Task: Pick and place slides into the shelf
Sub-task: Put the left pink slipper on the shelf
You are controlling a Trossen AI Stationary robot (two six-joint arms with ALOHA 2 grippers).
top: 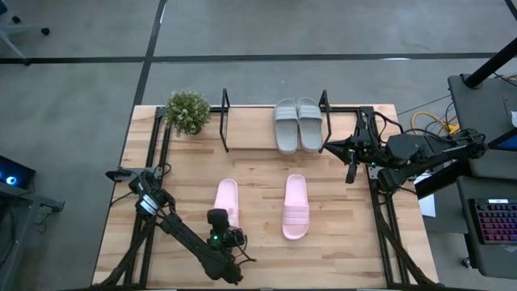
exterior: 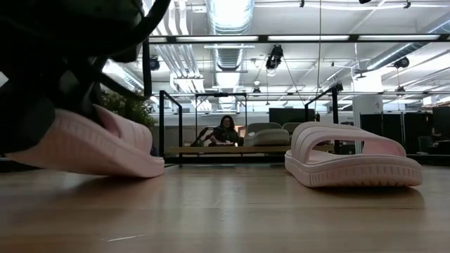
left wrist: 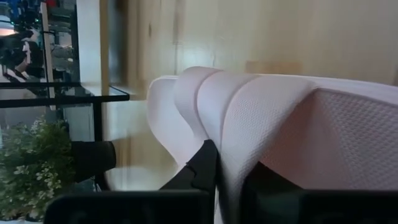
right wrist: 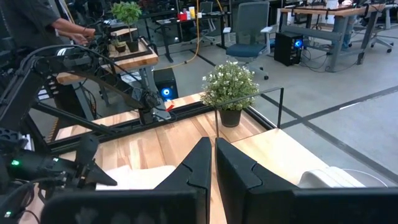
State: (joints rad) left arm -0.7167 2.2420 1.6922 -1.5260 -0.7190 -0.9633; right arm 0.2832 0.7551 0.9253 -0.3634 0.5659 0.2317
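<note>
High view: left pincer (top: 220, 227) apparently clamps left pink slide's (top: 227, 200) near end, slightly lifted.

table (top: 339, 242): light wood
shelf (top: 242, 133): two grey slides (top: 296, 124) on it
on table: two pink slides (top: 296, 207), potted plant (top: 187, 111)

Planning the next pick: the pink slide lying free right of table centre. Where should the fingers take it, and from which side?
Probably from above, with the fingers astride the right pink slide's sole across its narrow width. It lies flat, sole down, with both long sides clear. The strap arches clear of the footbed, so hooking it is a fallback. The left gripper is busy on the left pink slide.
</note>
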